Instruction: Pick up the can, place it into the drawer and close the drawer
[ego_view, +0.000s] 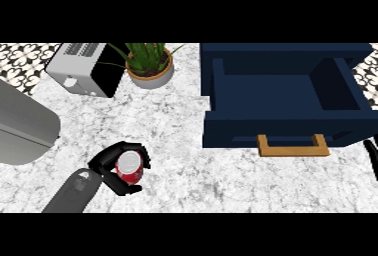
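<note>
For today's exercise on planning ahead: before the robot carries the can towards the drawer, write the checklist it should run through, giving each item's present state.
1. Left hand curled round the red can with the silver top: ok.
2. Can upright: ok.
3. Navy blue drawer pulled open: ok.
4. Drawer interior free of other things: ok.
5. White marble counter between can and drawer unobstructed: ok.
6. Right hand out of the way: cannot tell; only a dark sliver shows at the right edge.

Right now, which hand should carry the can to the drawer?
Left. The left hand already has its fingers curled round the can. Only a sliver of the right arm shows at the right edge, beside the open drawer.
</note>
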